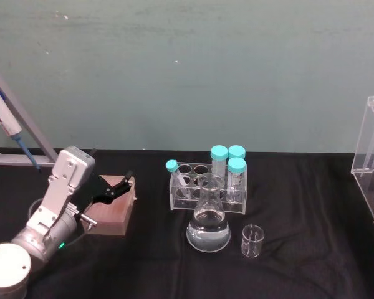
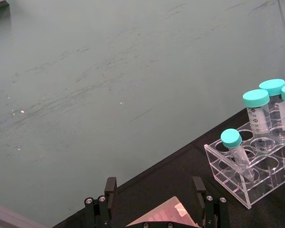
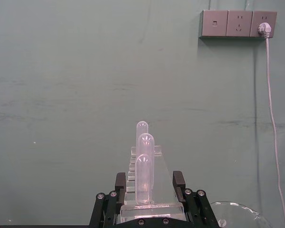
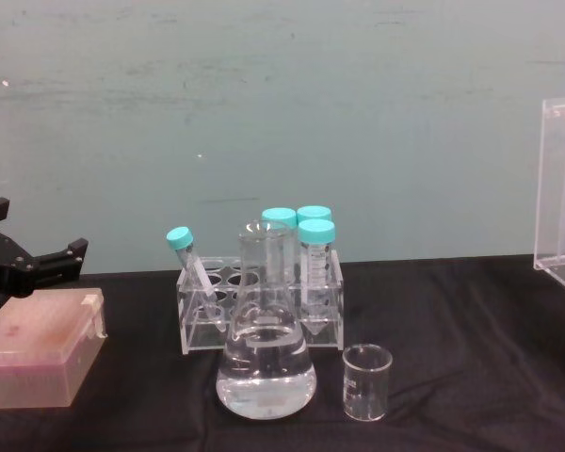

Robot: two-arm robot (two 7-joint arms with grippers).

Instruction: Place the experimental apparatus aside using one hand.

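Right tool (image 3: 149,180) clamps acrylic stand (image 3: 152,208) — pipettes (image 3: 143,178) upright, long axis vertical; left tool (image 2: 154,187) open.

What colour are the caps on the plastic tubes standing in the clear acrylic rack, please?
Turquoise: the round screw caps show best in the left wrist view.

Conical glass flask (image 1: 207,225), upright, roughly a third full of clear liquid, mid-counter (image 1: 299,187) toward the front edge; small empty glass beaker (image 1: 252,242), upright, just beside it toward the right edge; tall clear acrylic stand (image 1: 368,156), upright at the right edge, holding translucent plastic pipettes (image 3: 143,175) bulb-up.
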